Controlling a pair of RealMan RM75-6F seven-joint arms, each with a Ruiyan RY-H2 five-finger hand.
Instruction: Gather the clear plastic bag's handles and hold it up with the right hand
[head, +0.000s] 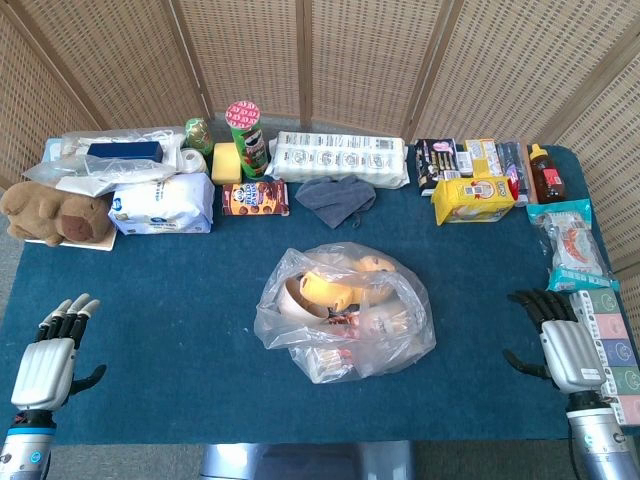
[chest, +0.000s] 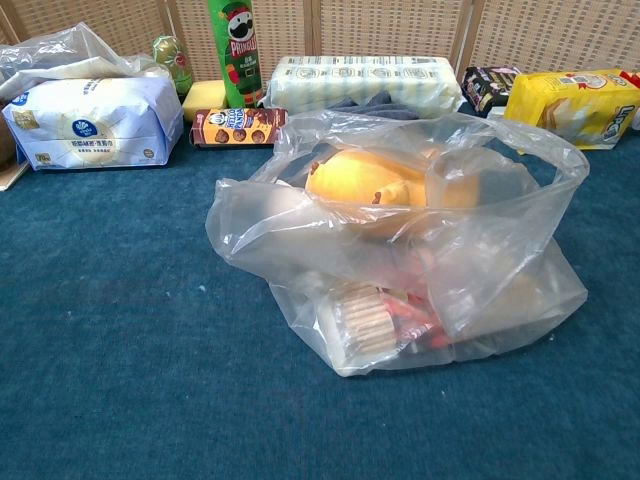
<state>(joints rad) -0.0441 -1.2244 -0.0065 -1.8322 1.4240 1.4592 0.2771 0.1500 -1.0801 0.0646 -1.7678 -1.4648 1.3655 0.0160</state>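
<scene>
The clear plastic bag (head: 345, 310) lies slumped in the middle of the blue table, its handles loose and its mouth gaping toward the back. Inside it I see a yellow plush toy (chest: 375, 180), a pale round item and small packets. In the chest view the bag (chest: 400, 250) fills the centre and neither hand shows. My right hand (head: 560, 335) hovers at the table's right front, well clear of the bag, fingers spread and holding nothing. My left hand (head: 50, 350) hovers at the left front corner, fingers apart and empty.
Goods line the back edge: a brown plush bear (head: 50, 213), a white-blue pack (head: 160, 205), a green Pringles can (head: 245, 135), a cookie box (head: 255, 197), a grey cloth (head: 335, 197), a long white pack (head: 340, 155), a yellow bag (head: 475, 198). Coloured boxes (head: 610, 340) lie beside my right hand.
</scene>
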